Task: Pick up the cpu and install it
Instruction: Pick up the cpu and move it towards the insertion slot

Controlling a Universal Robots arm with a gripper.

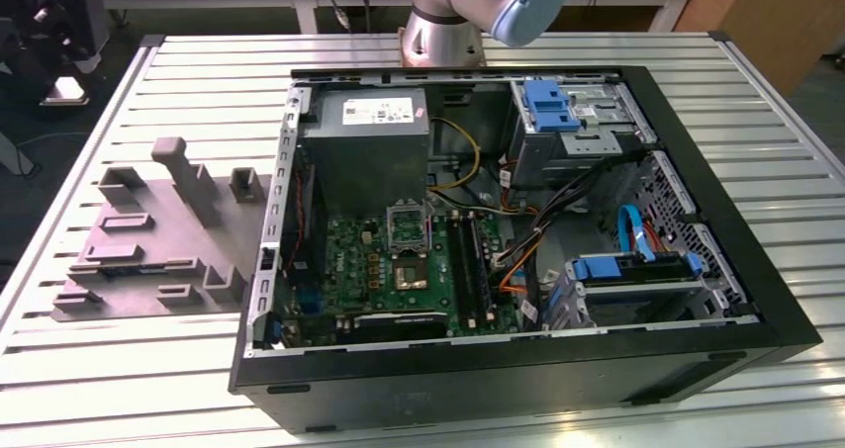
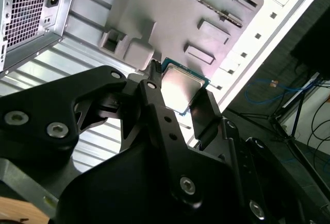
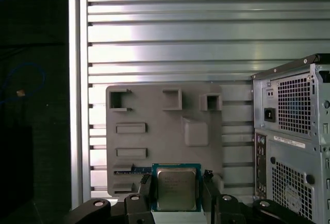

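The cpu, a small square chip with a silvery top and a green rim, sits between the two black fingers of my gripper, which is shut on its edges. In the second wrist view the cpu shows the same grip, with my gripper around it. It hangs well above the grey-purple tray. In the exterior view the metal-framed socket lies on the green motherboard inside the open computer case, its frame raised.
The tray with raised blocks lies on the slatted metal table at the exterior view's left of the case. A grey power-supply box, drive bays and loose cables crowd the case. The arm's base stands behind it.
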